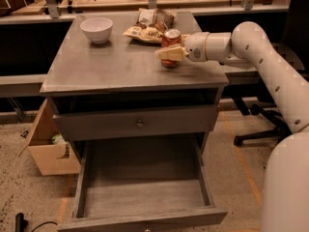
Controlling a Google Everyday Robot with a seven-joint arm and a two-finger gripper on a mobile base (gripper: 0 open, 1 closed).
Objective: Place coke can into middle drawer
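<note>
The coke can (171,36), red with a silver top, stands upright on the right part of the grey cabinet top (111,64). My gripper (170,53) reaches in from the right on a white arm and sits right at the can, its tan tip crossing the front of the can's lower half. The middle drawer (145,197) is pulled out wide below, its plank floor bare. Above it is a closed drawer front with a small round knob (140,124).
A white bowl (96,29) stands at the back left of the cabinet top. A tan-and-brown snack bag (147,28) lies just behind the can. A cardboard box (48,151) sits on the floor at the left, and an office chair base (263,129) at the right.
</note>
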